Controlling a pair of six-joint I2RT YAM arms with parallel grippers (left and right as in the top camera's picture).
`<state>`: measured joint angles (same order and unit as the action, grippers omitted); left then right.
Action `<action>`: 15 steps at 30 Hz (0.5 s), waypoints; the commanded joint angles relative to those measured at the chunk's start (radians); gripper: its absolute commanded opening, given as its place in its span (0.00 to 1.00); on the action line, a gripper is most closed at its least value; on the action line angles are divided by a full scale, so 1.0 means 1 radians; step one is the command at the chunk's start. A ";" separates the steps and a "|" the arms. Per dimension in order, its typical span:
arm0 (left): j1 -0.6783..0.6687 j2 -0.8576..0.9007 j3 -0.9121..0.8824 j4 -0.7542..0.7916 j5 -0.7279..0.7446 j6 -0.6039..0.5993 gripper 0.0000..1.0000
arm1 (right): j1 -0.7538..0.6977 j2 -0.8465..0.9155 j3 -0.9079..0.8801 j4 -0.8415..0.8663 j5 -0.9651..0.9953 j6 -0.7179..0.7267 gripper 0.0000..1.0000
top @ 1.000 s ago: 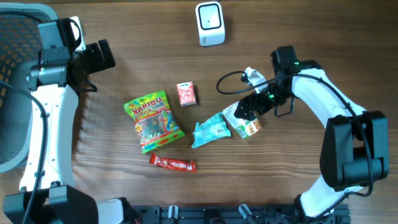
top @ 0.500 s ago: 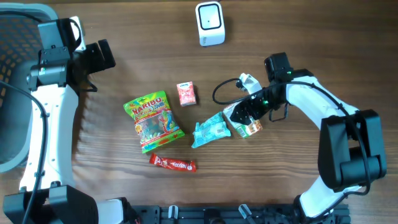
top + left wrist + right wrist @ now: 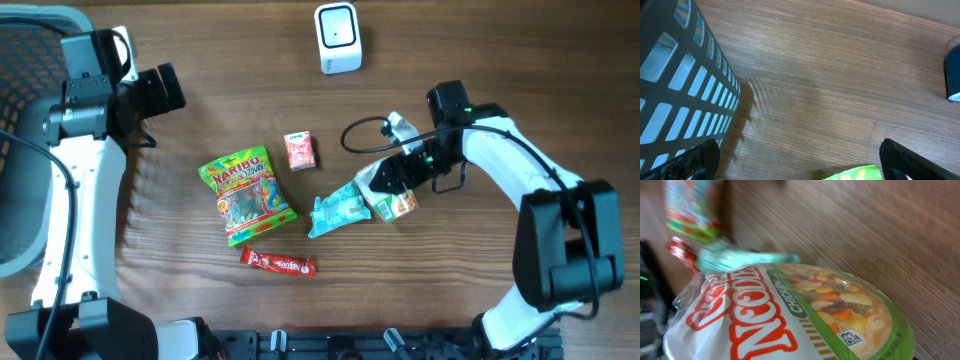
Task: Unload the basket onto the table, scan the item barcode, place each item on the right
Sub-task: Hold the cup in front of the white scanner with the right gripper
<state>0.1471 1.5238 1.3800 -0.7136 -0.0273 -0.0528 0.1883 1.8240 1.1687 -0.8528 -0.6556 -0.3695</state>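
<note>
One target: noodle cup [image 3: 398,205] is lying sideways, directly beneath right gripper [image 3: 396,180].
Right grip: it is clamping the cup.
Left gripper [image 3: 800,162]: gaping empty, idling well apart.

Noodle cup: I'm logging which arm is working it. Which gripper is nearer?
Right. The right gripper is directly at the noodle cup, overlapping its upper edge; the left gripper sits far across the table, beside the basket.
</note>
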 commanded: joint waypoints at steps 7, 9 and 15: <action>0.008 -0.009 0.008 0.002 0.008 0.016 1.00 | -0.117 -0.275 0.038 0.031 -0.387 0.340 0.70; 0.008 -0.009 0.008 0.002 0.008 0.016 1.00 | -0.159 -0.282 0.038 0.057 -0.516 0.429 0.70; 0.008 -0.009 0.008 0.002 0.008 0.016 1.00 | -0.185 -0.282 0.034 0.138 -0.619 0.505 0.69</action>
<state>0.1471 1.5238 1.3800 -0.7136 -0.0273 -0.0528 0.0055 1.5574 1.1858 -0.7219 -1.2140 0.0902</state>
